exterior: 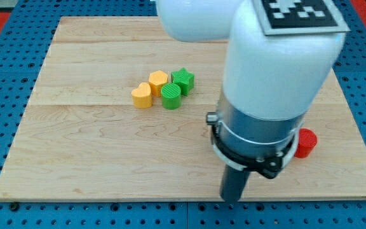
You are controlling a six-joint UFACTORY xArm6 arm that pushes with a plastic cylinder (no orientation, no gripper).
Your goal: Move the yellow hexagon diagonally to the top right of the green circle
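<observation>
The yellow hexagon (158, 82) sits on the wooden board (81, 146), touching the upper left of the green circle (171, 96). A green star (183, 81) sits at the circle's upper right, next to the hexagon. A second yellow block (142, 96), rounded like a heart, lies left of the circle. These blocks form one tight cluster in the board's upper middle. My tip (232, 200) is near the board's bottom edge, well below and to the right of the cluster, touching no block.
A red block (306, 142) stands near the board's right side, partly hidden behind the arm's large white and grey body (272, 83). A blue pegboard (5, 76) surrounds the board.
</observation>
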